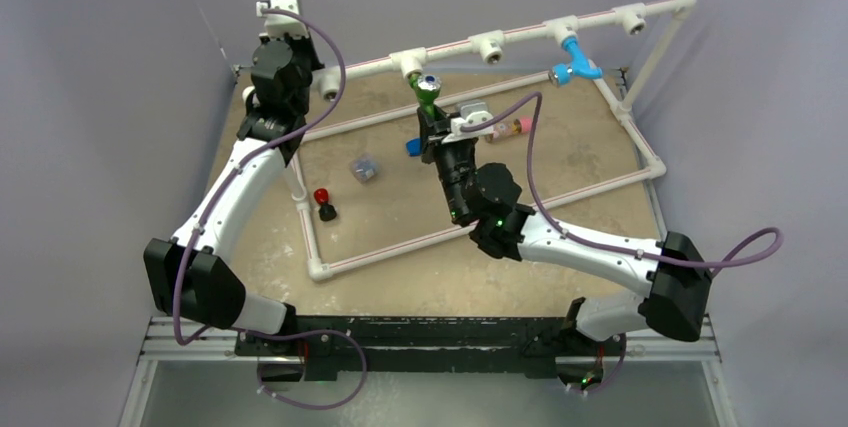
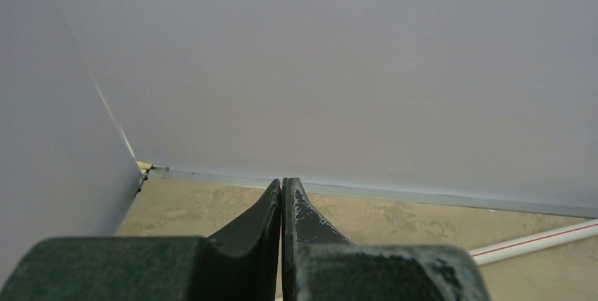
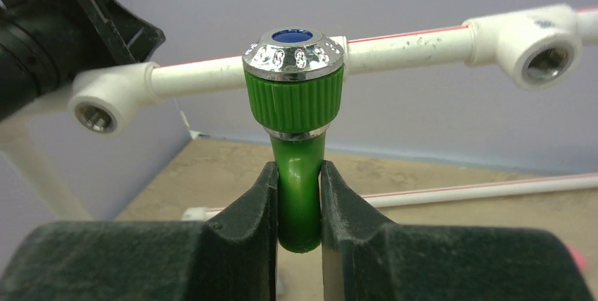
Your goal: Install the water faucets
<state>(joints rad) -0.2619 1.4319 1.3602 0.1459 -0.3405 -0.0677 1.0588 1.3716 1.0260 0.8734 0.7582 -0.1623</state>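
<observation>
Right gripper (image 3: pixel 297 174) is clamping the green faucet (image 3: pixel 295 96) by its stem, with the jaws pressing on both sides and the ribbed collar and silvery cap pointing up. The faucet is being held above the table (image 1: pixel 580 187), just in front of the raised far rail (image 1: pixel 520 34) of the white pipe frame and close to a T-fitting (image 1: pixel 409 62). Whether it is touching the fitting cannot be told. Blue faucet (image 1: pixel 578 59) is hanging from a fitting farther right on the same rail. Left gripper (image 2: pixel 282 192) is standing fully closed on nothing at the far left corner, facing the wall. A pink-capped cylinder (image 1: pixel 515 127) is lying on the table just right of the right gripper. A red-knobbed part (image 1: pixel 322 202) is resting inside the frame beside its left pipe.
</observation>
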